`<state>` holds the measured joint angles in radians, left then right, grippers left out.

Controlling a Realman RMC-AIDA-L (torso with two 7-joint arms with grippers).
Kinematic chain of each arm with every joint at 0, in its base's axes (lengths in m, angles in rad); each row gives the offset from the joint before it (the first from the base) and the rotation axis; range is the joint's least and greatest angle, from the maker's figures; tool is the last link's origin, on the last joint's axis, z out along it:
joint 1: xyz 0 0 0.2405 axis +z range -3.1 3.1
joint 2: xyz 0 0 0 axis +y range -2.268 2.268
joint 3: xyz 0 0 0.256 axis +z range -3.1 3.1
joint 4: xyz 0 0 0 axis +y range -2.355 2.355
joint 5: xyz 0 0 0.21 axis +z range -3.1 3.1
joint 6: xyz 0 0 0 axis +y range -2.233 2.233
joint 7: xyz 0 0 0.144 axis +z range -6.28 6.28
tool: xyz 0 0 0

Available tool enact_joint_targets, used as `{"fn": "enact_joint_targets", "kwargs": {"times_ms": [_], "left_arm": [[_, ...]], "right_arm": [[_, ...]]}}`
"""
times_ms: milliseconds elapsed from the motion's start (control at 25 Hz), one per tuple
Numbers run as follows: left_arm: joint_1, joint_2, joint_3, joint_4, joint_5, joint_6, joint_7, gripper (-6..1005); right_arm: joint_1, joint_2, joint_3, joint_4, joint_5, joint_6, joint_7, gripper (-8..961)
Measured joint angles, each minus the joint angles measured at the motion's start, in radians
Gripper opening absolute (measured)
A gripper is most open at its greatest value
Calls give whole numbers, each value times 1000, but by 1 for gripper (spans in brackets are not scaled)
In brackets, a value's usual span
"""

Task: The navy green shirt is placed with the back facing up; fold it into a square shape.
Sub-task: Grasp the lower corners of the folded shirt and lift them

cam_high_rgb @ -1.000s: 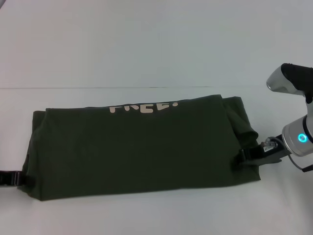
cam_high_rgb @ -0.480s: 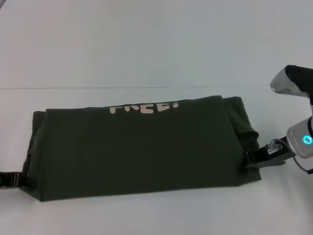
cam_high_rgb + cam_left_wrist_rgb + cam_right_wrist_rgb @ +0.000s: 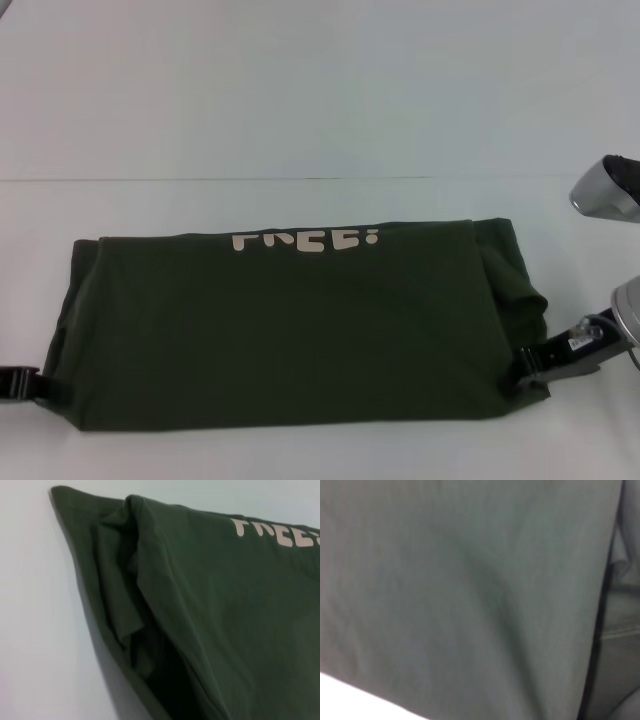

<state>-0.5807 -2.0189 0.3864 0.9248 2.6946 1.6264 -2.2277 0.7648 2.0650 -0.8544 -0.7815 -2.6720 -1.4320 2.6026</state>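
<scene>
While folded shirt [image 3: 290, 330] covers white table [image 3: 300, 120], end effectors [image 3: 525, 365] flanking.

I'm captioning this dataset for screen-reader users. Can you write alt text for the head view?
A navy green shirt, folded into a wide band with cream lettering at its far edge, lies on a white table. The left end effector meets its near left corner, and the right end effector its near right corner.

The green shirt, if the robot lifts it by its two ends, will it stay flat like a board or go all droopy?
Probably droopy. The navy green shirt is soft cloth: its layers bunch and wrinkle at the end in the left wrist view. The middle would likely sag between the left gripper and right gripper. It looks unlikely to roll, lying limp on the table.
</scene>
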Motion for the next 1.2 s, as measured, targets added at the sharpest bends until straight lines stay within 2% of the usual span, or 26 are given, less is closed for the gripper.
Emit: {"fn": "enact_joint_targets", "kwargs": {"times_ms": [280, 440, 840, 1200], "left_arm": [[3, 2, -1, 11, 60, 124, 4, 5], [5, 5, -1, 16, 82, 201, 14, 5], [11, 9, -5, 37, 108, 280, 13, 4], [14, 9, -11, 42, 110, 296, 7, 6]], "right_arm": [[-58, -1, 0, -25, 31, -145, -59, 11], [-74, 0, 0, -24, 35, -167, -80, 11], [-109, -9, 1, -24, 51, -243, -124, 12], [-122, -14, 29, -24, 52, -245, -159, 11]]}}
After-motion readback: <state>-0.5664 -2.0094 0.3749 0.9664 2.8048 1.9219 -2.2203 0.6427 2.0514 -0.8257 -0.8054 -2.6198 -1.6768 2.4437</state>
